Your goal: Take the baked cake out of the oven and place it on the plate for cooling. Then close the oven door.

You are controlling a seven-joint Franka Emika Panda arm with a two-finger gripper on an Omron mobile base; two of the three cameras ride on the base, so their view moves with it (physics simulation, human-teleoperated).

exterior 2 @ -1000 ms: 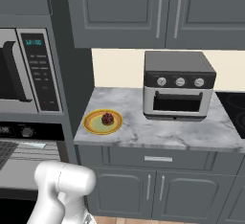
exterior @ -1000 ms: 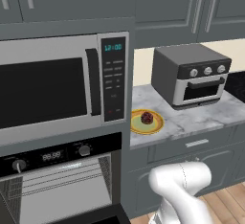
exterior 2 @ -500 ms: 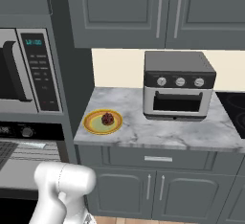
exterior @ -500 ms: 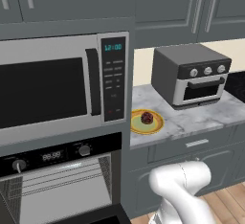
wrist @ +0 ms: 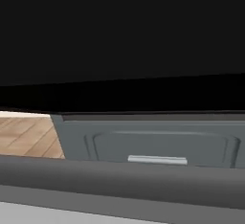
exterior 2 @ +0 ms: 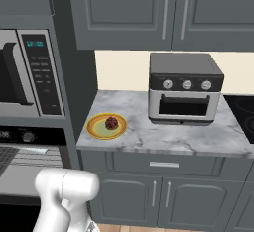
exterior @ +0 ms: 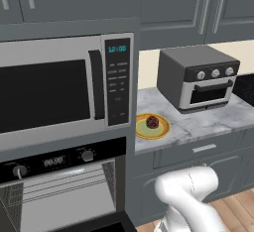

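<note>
nearest us in the hand view: a broad black surface across the top, prob. the underside of the oven door [wrist: 119, 41], though we can't be sure; below it a grey drawer front [wrist: 158, 144] w/ silver pull and a patch of wood floor [wrist: 26, 134] at left. finger tips don't show there, so we go by the jaws standing at full spread, nothing seen between them. base views: white arm [exterior: 191, 201] bends low in front of the cabinets. behind it the oven [exterior: 59, 186] stands open, wire racks bare, control panel w/ two knobs above the cavity. microwave [exterior: 64, 89] sits right over it. further back, on the marble counter [exterior 2: 168, 134], the plate [exterior 2: 95, 128] lies near the counter's left end, just beside the microwave column, w/ the baked cake [exterior 2: 111, 123] on its centre. toaster oven [exterior 2: 184, 89] stands well apart to the right, grey wall cabinets above.
</note>
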